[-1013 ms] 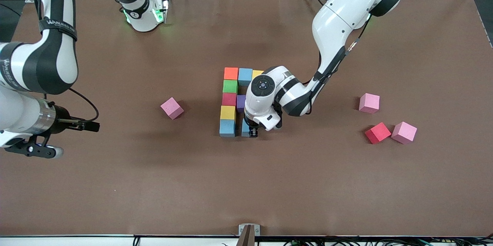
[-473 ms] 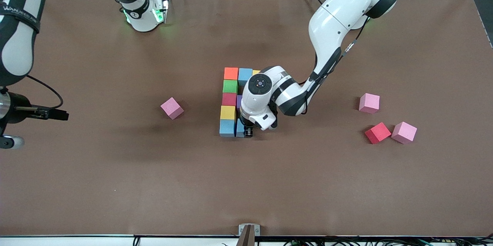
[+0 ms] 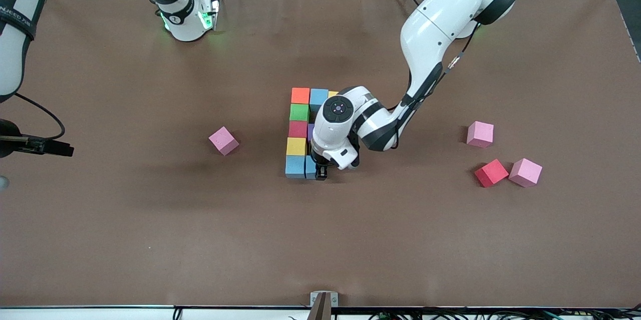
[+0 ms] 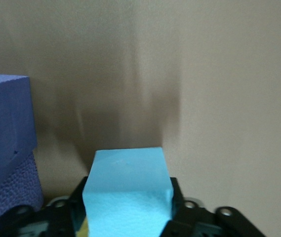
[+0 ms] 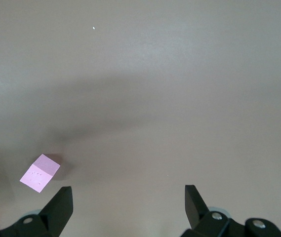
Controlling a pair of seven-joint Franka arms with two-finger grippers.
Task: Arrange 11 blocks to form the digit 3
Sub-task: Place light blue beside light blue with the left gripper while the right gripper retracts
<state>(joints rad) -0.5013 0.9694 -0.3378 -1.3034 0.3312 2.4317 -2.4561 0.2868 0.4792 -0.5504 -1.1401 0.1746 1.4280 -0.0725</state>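
The blocks stand as a partial figure mid-table: orange (image 3: 300, 95), blue (image 3: 318, 97) and a half-hidden yellow (image 3: 332, 94) in the row farthest from the front camera. Green (image 3: 299, 112), red (image 3: 298, 129), yellow (image 3: 296, 146) and blue (image 3: 295, 166) run down in a column, with purple (image 3: 310, 132) beside the red. My left gripper (image 3: 320, 172) is low at the nearest row, opening around a light blue block (image 4: 128, 190) that sits against the column's blue cube. A loose red block (image 3: 491, 173) lies toward the left arm's end. My right gripper (image 5: 129, 207) is open over bare table.
Three pink cubes lie apart from the figure: one (image 3: 224, 140) toward the right arm's end, also in the right wrist view (image 5: 40, 172), and two (image 3: 480, 133) (image 3: 525, 172) by the loose red block. A bluish-purple cube (image 4: 4, 128) stands beside the light blue block.
The left gripper slid the light blue block sideways up against the column's blue cube. The right arm drew back toward its own end of the table.
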